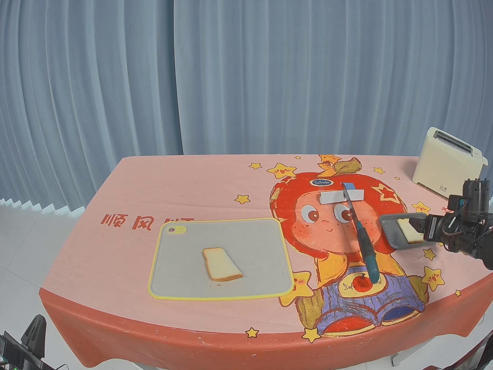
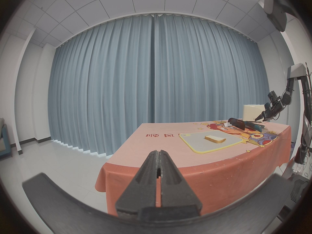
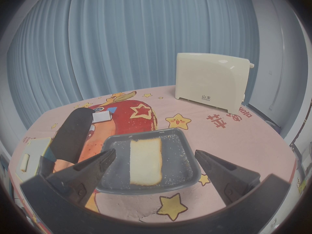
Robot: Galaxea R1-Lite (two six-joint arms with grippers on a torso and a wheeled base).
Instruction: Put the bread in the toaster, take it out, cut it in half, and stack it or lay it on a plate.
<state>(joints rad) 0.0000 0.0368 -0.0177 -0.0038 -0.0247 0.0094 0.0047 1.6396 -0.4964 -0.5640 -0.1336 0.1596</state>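
Two halves of bread are out: the left half (image 1: 222, 264) and the right half (image 3: 145, 161). There is one toaster (image 1: 448, 162), one knife (image 1: 362, 232), one cutting board (image 1: 174, 278) and one plate (image 3: 177, 182), all on the one table (image 1: 179, 181).

The plate, a dark grey dish with rounded corners, holds the right half lying flat, with crumbs scattered around it. The cutting board (grey, with a yellow rim) carries the left half near its middle, flat and turned at a slant. The toaster stands at the table's far right corner, well apart from the plate.

Each half is pale, with a thin tan crust on three sides and one straight edge.

The knife has a teal handle and a dark blade. It lies on the table between the board and the plate, and its blade seems to be propped on a small white strip (image 1: 341, 196), though the contact is hard to make out.

The right end effector (image 3: 154, 152) is spread wide and holds nothing. It sits just at the plate's right edge, with one finger toward each side of the dish. The left end effector (image 2: 158, 169) has its fingers pressed together on nothing, low and off the table's near left corner.
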